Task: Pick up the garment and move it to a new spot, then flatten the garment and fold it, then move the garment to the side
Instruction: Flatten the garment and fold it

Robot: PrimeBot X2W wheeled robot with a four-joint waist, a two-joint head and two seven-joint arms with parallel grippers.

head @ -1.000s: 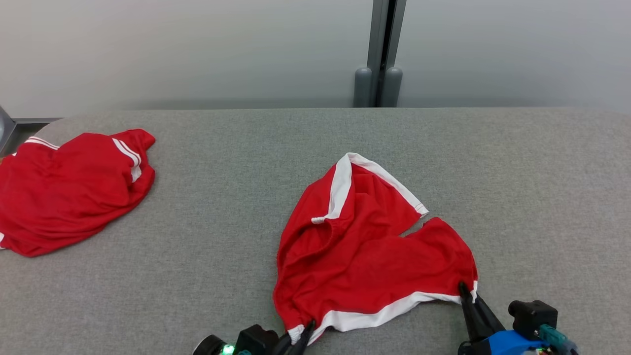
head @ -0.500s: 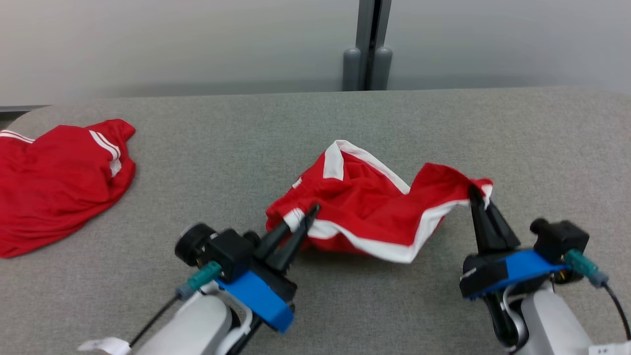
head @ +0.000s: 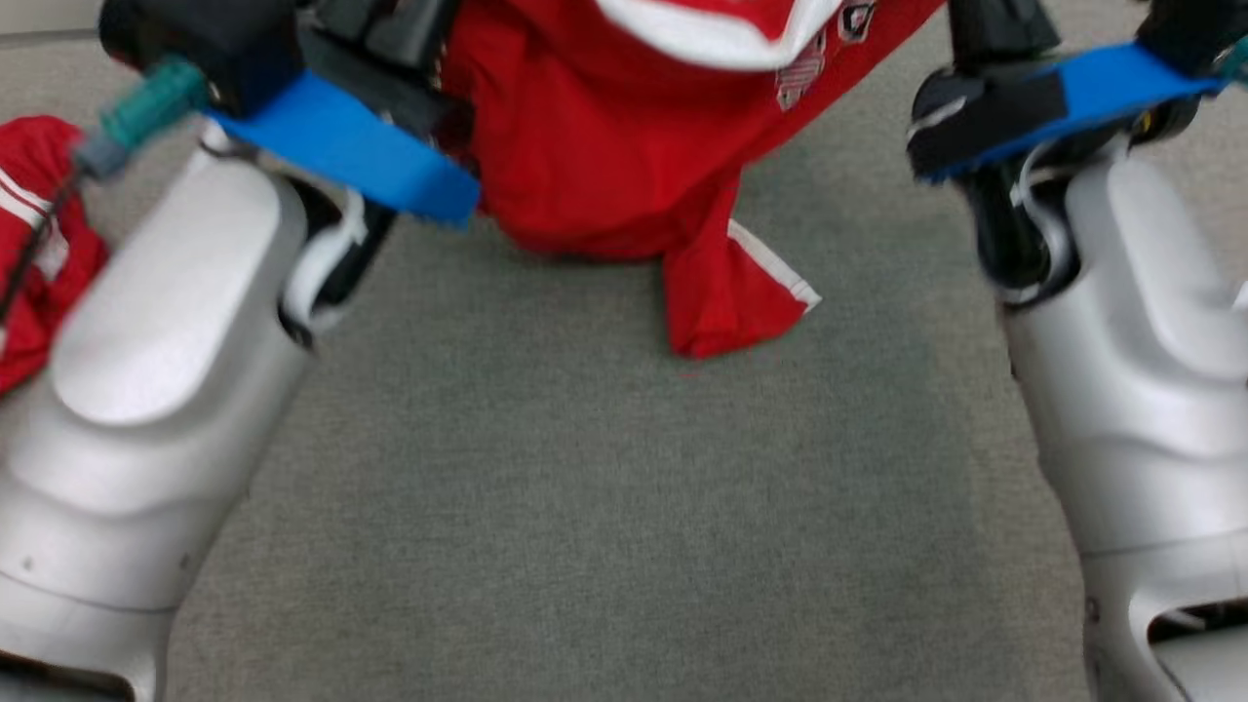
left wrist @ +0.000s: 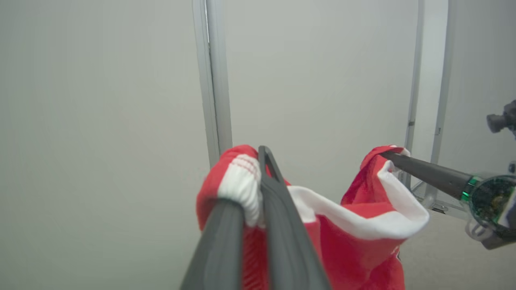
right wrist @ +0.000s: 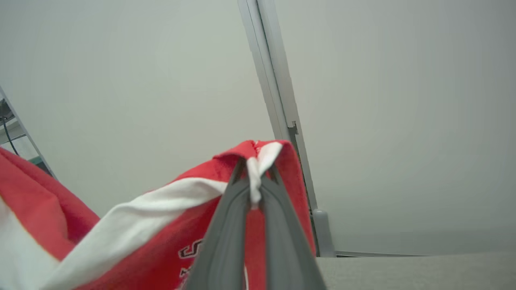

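Though slack, garment (head: 604, 146) in claws (left wrist: 252, 181) (right wrist: 256, 173)

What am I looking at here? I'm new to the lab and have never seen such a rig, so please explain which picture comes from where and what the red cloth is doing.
This is a wheeled robot with two arms, each ending in a gripper with two long dark fingers. The head view looks down from a camera on its head: the pale shapes are its left forearm and right forearm, over a grey table. The two wrist views look along each gripper's fingers. There the left gripper and the right gripper are each shut on a white-trimmed edge of a red garment, which hangs between them. Whether its lowest corner touches the table, I cannot tell. A second red garment lies at the left, partly behind the arm.
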